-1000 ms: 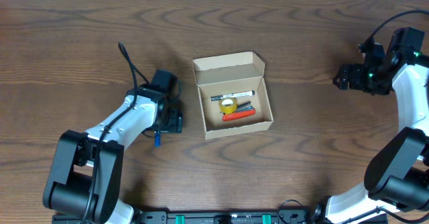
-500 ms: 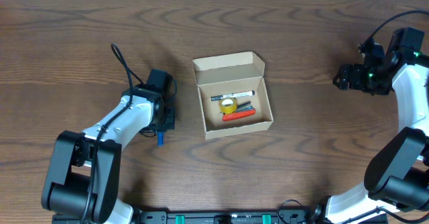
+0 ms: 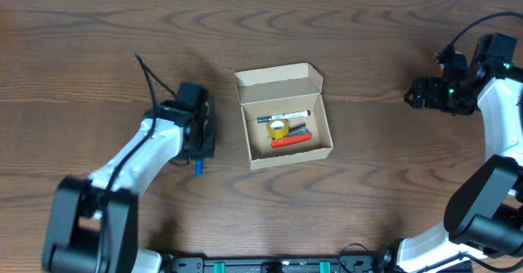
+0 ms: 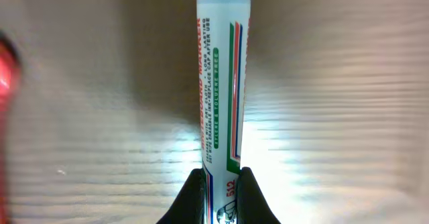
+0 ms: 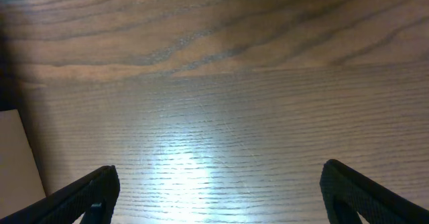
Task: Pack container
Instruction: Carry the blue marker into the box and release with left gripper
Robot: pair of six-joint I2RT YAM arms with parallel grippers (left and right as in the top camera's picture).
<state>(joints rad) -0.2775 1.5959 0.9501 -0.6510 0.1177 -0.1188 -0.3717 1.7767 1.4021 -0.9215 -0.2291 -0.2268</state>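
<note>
Clamped tight in the left pincer: a blue-capped marker, long axis pointing back toward the robot. Near, to its right on the tabletop: the box, flap open. Well apart at far right: the right pincer, spread wide, empty.

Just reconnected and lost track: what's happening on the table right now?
The left gripper is shut on a blue-capped whiteboard marker, over the table left of the open container. The container holds a yellow tape roll, a red-handled tool and a white marker. The right gripper is open and empty at the far right.
</note>
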